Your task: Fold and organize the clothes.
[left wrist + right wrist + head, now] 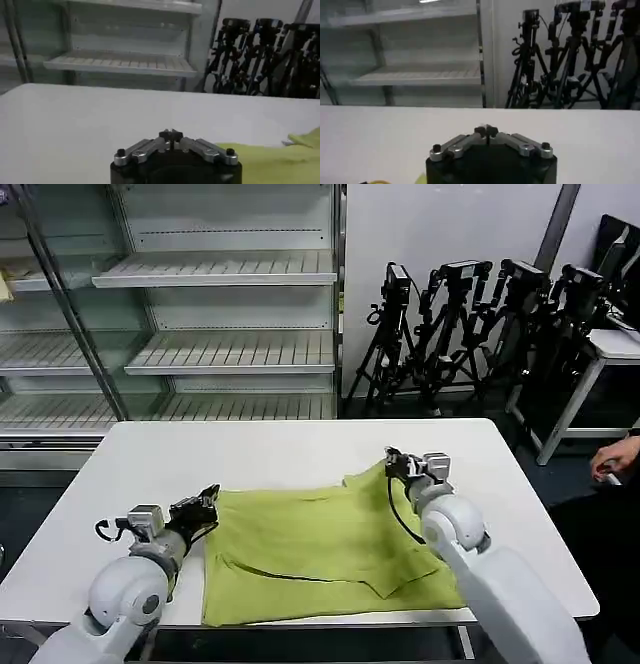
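One lime T-shirt (325,549) spread on the white table (270,454) between two grippers, left gripper (209,502) pinched closed at its left edge, right gripper (392,460) closed empty by its far corner.

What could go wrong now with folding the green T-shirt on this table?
1. The T-shirt lies rumpled, with its near edge at the table front, so it might slide off.
2. The left gripper and right gripper, both shut at opposite edges, may pinch several layers and fold it crooked.
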You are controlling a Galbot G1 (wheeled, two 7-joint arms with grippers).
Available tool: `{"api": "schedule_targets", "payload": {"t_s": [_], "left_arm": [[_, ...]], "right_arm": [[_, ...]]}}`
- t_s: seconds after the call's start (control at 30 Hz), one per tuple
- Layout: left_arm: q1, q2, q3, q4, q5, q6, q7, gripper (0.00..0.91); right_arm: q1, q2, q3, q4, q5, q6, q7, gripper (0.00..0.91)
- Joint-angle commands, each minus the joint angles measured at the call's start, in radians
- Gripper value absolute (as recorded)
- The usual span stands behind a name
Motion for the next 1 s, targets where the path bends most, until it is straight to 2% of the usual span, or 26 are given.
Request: {"api": "schedule_targets", "payload": {"t_s": [0.03, 0.37, 0.77, 1.0], "left_arm": [[0.051, 0.009, -0.028, -0.075, 0.019, -0.002, 0.012, 0.040], [0.179, 0.032, -0.057, -0.121, 0.166, -0.040, 0.064, 0.040], [0.397, 0.013, -0.090, -0.185, 0.410, -0.105, 0.124, 0.030], [0.468, -0.017, -0.090, -0.209, 0.470, -0.125, 0.137, 0.040]], "right_arm": [[-0.144, -0.061, 0.092, 0.210, -0.007, 0.001, -0.003, 0.000], [-0.390, -0.127, 0.205, 0.361, -0.034, 0.007, -0.043, 0.000], [-0.634, -0.076, 0.322, 0.445, -0.122, 0.029, -0.095, 0.000], [-0.702, -0.054, 0.359, 0.445, -0.124, 0.031, -0.100, 0.000]]}}
